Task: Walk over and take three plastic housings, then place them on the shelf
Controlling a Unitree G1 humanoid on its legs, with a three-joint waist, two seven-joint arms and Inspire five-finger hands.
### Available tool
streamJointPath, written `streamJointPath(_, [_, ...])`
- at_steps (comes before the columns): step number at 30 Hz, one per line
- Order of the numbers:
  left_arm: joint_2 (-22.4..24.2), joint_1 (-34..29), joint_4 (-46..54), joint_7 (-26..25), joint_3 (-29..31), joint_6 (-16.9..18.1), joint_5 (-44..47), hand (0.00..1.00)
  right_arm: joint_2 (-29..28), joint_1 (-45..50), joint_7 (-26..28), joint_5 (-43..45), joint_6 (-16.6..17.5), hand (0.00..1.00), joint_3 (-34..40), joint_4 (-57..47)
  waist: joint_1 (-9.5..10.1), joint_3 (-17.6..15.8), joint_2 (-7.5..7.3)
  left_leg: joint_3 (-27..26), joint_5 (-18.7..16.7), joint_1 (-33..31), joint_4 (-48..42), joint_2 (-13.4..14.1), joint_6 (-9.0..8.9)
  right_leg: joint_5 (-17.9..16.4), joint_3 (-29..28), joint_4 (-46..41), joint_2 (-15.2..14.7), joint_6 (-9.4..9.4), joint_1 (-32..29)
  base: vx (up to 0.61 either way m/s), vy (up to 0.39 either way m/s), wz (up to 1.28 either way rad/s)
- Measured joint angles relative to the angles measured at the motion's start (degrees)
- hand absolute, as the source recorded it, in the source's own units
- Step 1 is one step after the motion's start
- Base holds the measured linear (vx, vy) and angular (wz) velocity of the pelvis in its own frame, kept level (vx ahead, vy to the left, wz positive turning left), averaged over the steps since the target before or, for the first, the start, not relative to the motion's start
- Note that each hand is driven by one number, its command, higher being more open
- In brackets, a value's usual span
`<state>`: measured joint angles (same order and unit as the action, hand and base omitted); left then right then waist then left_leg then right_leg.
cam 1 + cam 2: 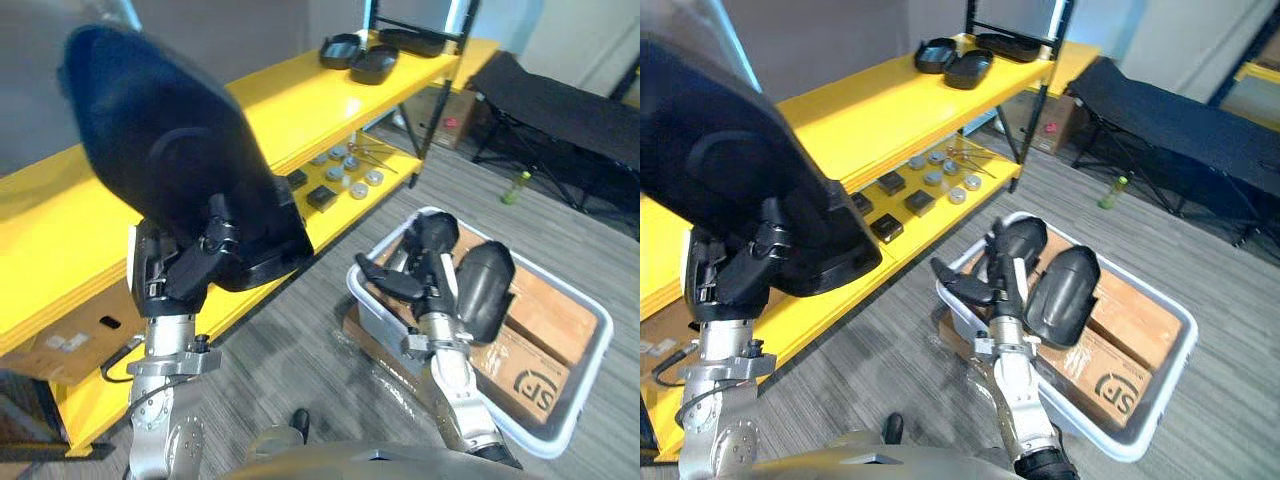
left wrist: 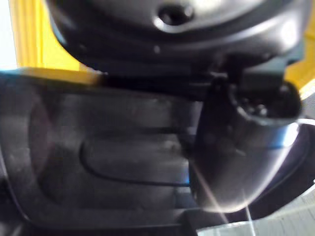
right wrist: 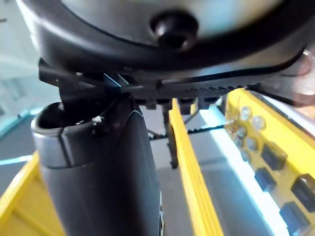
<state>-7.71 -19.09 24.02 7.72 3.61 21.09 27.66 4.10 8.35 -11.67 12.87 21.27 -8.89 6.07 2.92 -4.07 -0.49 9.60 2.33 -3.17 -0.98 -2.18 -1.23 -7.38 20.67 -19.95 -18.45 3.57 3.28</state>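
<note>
While one large black plastic housing (image 1: 170, 150) is up in the left hand (image 1: 185, 265), above the top board of the yellow shelf (image 1: 290, 100) and not yet set down, the placing step looks to be in hand rather than done. The fingers and thumb of that hand are curled round the housing's lower edge, and the left wrist view shows the thumb pressed against its dark inner face. Three similar dark housings (image 1: 375, 63) lie at the far end of the top board, close together; whether they count toward this task cannot be told. Two more housings (image 1: 485, 290) stand tilted in the white bin (image 1: 370, 310) on the floor, so by my reckoning more fetching may be left.

The left arm is raised and bent, the hand turned so the housing is tipped toward the shelf. The right hand (image 1: 432, 285) is low, just over the near corner of the bin beside the housings, fingers fairly straight and thumb spread; it appears to grip nothing. Small parts (image 1: 340, 175) sit on the lower board.
</note>
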Motion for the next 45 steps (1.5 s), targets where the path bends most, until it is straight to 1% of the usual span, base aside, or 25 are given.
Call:
streamJointPath(1, [0.79,0.78,-0.53,-0.15,0.18,-0.11,0.64,0.00,-0.04,-0.45,0.79,1.04,0.98,1.00,1.67,-0.71,0.08,0.17,-0.47,-0.72,0.61,-1.63,-1.17,-0.77,-0.11,-0.50,0.05,2.16,-0.27,1.08,0.43,0.08,-0.102,0.46])
streamJointPath(4, [1.44,0.48,-0.62,-0.96,0.11,-0.13,1.02,0.00,0.51,-1.42,2.04,1.52,1.32,1.00,3.31,-1.84,0.80,-1.72,2.16,-3.54,0.98,-2.06,-2.07,0.03,-0.21,0.16,0.17,8.66,1.28,2.37,3.22,-0.02,-0.041,-0.03])
streamJointPath(5, [1.71,0.54,-0.61,-1.35,-0.03,-0.12,1.02,0.00,0.76,-1.60,2.29,1.49,1.32,1.00,3.31,-1.84,0.87,-1.94,2.57,-3.77,1.02,-2.13,-2.19,0.28,-0.28,0.42,0.16,10.03,1.71,2.81,3.80,-0.07,-0.076,-0.27])
streamJointPath(7, [3.43,0.53,-0.60,-2.83,-1.00,-0.08,0.99,0.00,1.17,-2.24,2.71,0.94,1.33,1.00,3.07,-2.01,1.06,-2.76,3.86,-4.67,1.31,-2.59,-2.23,1.81,-1.30,1.10,0.07,13.34,3.49,4.00,4.51,-0.11,-0.090,-0.21])
streamJointPath(10, [4.12,0.38,-0.60,-4.18,-1.70,-0.08,0.92,0.00,1.24,-1.81,3.25,1.11,1.34,1.00,3.40,-2.77,-0.31,-4.11,5.14,-4.91,1.63,-2.47,-1.45,3.58,-2.63,0.74,0.49,13.56,5.46,4.06,4.68,-0.15,-0.074,-0.01])
streamJointPath(12, [4.64,0.29,-0.59,-4.95,-1.70,-0.07,0.91,0.00,1.22,-0.42,3.96,1.40,1.35,1.00,4.14,-3.90,-0.41,-4.24,5.30,-6.00,1.33,-2.66,-0.91,4.31,-2.75,0.04,0.54,12.35,5.71,3.94,3.99,-0.13,-0.044,0.07])
streamJointPath(13, [4.86,0.24,-0.59,-5.61,-1.66,0.00,0.91,0.00,1.58,0.75,4.51,1.65,1.73,1.00,4.61,-4.95,-0.91,-4.28,5.34,-8.31,1.45,-3.16,-0.94,5.12,-2.64,-0.80,1.04,10.99,5.52,3.98,3.34,-0.09,-0.019,0.28])
streamJointPath(16, [5.25,-1.36,-0.60,-7.53,-1.32,0.15,0.75,0.00,2.32,0.64,6.40,1.85,2.01,1.00,4.85,-5.13,-1.21,-4.34,5.24,-11.13,1.72,-4.24,-2.41,5.18,-2.44,-2.89,0.95,6.71,3.81,4.27,0.68,-0.04,0.027,0.12])
streamJointPath(19, [5.85,-2.16,-0.60,-9.54,0.08,0.14,-1.41,0.00,2.23,-0.04,6.99,2.00,2.04,1.00,3.24,-5.01,0.17,-4.98,4.31,-11.49,-2.54,-6.99,-10.60,3.25,-1.67,-5.98,0.56,1.36,0.52,5.26,-0.13,0.05,0.074,0.06])
streamJointPath(22, [5.68,-2.15,-0.58,-9.33,2.21,0.06,-1.79,0.00,2.11,-1.10,6.05,1.52,1.69,1.00,1.15,-4.95,1.79,-5.27,2.83,-11.34,-8.71,-8.32,-18.51,0.93,-0.08,-7.76,2.39,0.30,-2.15,5.73,3.39,0.11,0.122,0.24])
streamJointPath(24, [5.87,-1.71,-0.48,-9.53,3.58,0.04,-2.57,0.00,2.36,-2.08,5.31,1.20,1.53,1.00,0.22,-4.55,1.96,-4.82,3.09,-10.07,-10.40,-8.05,-19.68,-0.59,0.36,-5.68,1.65,-12.46,-5.40,1.90,-1.17,0.16,0.139,0.43])
streamJointPath(25, [5.44,-1.73,-0.46,-10.37,4.84,-0.04,-4.29,0.00,2.16,-2.65,5.07,0.94,1.32,1.00,-0.43,-4.08,2.01,-4.96,2.86,-9.26,-10.29,-6.97,-18.78,-1.33,1.19,-0.96,-0.56,-22.05,-7.38,-3.39,-6.12,0.12,0.139,0.38])
streamJointPath(26, [5.22,-1.83,-0.46,-10.88,5.56,-0.14,-5.38,0.00,1.91,-2.75,5.07,0.88,1.11,1.00,-0.67,-3.84,2.03,-5.20,2.53,-8.84,-10.12,-5.75,-17.72,-1.63,1.59,2.35,-1.96,-25.13,-7.88,-3.54,-7.73,0.29,0.109,0.52])
streamJointPath(27, [4.77,-2.17,-0.43,-12.74,7.46,-0.16,-6.31,0.00,0.98,-2.82,5.23,0.48,0.68,1.00,-1.25,-3.19,1.76,-5.39,2.36,-6.58,-9.71,-2.64,-14.79,-1.21,2.69,4.62,-4.71,-31.01,-6.91,-1.31,-10.31,0.29,0.024,0.40])
streamJointPath(29, [4.97,-2.10,-0.43,-13.86,8.92,-0.27,-5.60,0.00,0.44,-3.42,5.50,0.12,0.66,1.00,-1.60,-3.19,1.76,-5.47,2.17,-5.09,-9.80,-1.21,-13.95,-0.85,2.99,-0.47,-4.85,-32.65,-4.81,-1.28,-11.99,0.32,-0.020,0.38])
streamJointPath(30, [5.14,-2.13,-0.44,-14.37,10.71,-1.20,-4.63,0.00,0.85,-4.46,5.93,-1.11,0.65,1.00,-1.24,-3.21,1.80,-5.76,2.72,-3.30,-9.58,1.31,-12.52,-0.10,2.66,-5.07,-2.93,-28.08,-0.81,-1.62,-12.61,0.32,-0.030,0.42])
streamJointPath(32, [5.10,-2.04,-0.44,-14.43,10.98,-1.34,-3.76,0.00,1.27,-4.96,5.94,-1.18,0.67,1.00,-0.73,-3.83,1.60,-5.68,3.15,-1.69,-9.70,2.01,-11.83,0.39,2.45,-5.82,-3.74,-21.10,2.15,-2.22,-13.28,0.19,-0.034,0.58])
streamJointPath(34, [5.08,-1.11,-0.64,-14.31,10.35,-1.36,-3.44,0.00,2.24,-5.24,5.00,-1.17,1.01,1.00,1.33,-5.01,1.08,-5.79,3.42,3.02,-10.12,1.86,-11.92,0.43,1.76,-5.27,-10.55,-10.13,6.14,-1.40,-14.53,0.19,-0.112,1.21])
streamJointPath(36, [4.93,-1.02,-1.50,-13.46,10.21,-1.38,-3.42,0.00,2.60,-4.89,3.93,-1.10,1.00,1.00,3.18,-5.41,-0.03,-5.43,2.79,7.89,-10.67,2.15,-12.10,-0.24,0.67,-3.56,-16.45,-4.78,7.59,0.71,-13.81,0.21,-0.238,1.45])
streamJointPath(38, [4.74,-1.43,-1.57,-13.45,10.73,-1.76,-3.27,0.00,2.51,-4.67,3.61,-0.68,0.92,1.00,4.27,-6.81,0.54,-4.64,0.48,10.73,-11.94,3.02,-11.92,-1.84,-1.22,1.74,-17.13,-0.49,6.43,1.17,-10.86,0.22,-0.385,0.91])
streamJointPath(39, [5.79,-1.62,-1.88,-13.68,10.93,-2.31,-3.23,0.00,3.30,-5.20,3.87,-0.69,0.82,1.00,4.29,-7.26,1.93,-4.12,0.99,11.09,-13.47,3.34,-12.81,-1.07,-2.44,0.86,-14.54,1.94,6.24,3.49,-8.74,0.19,-0.350,0.64])
streamJointPath(40, [6.73,-2.30,-1.86,-13.40,10.37,-3.49,-3.03,0.00,4.82,-5.41,3.87,-0.69,0.62,1.00,4.43,-7.72,1.69,-3.40,2.96,8.71,-14.10,2.07,-14.22,1.38,-3.25,1.41,-11.40,4.59,8.08,2.55,-6.17,0.20,-0.365,0.76])
streamJointPath(42, [7.20,-2.52,-1.86,-12.54,10.05,-4.17,-3.03,0.00,5.25,-5.60,4.18,-0.65,0.34,1.00,5.27,-7.92,1.62,-2.48,4.28,5.11,-13.76,1.89,-13.49,4.37,-4.07,1.73,-9.01,6.34,9.79,1.52,-4.81,0.13,-0.223,0.67])
streamJointPath(44, [7.42,-2.34,-1.85,-10.90,9.16,-4.98,-3.04,0.00,5.28,-5.39,5.43,-0.65,0.24,1.00,8.68,-8.06,0.64,-2.44,4.37,-4.90,-11.65,1.63,-11.44,7.48,-4.01,1.99,-4.60,8.89,10.08,1.04,-2.12,0.09,-0.148,0.78])
streamJointPath(45, [7.41,-2.15,-1.86,-10.46,8.66,-5.15,-3.23,0.00,5.27,-5.17,5.50,-0.66,0.24,1.00,9.95,-8.07,-0.06,-2.49,4.28,-7.74,-11.27,1.62,-11.15,8.15,-3.81,2.00,-3.21,9.36,9.86,1.03,-1.47,0.06,-0.083,0.97])
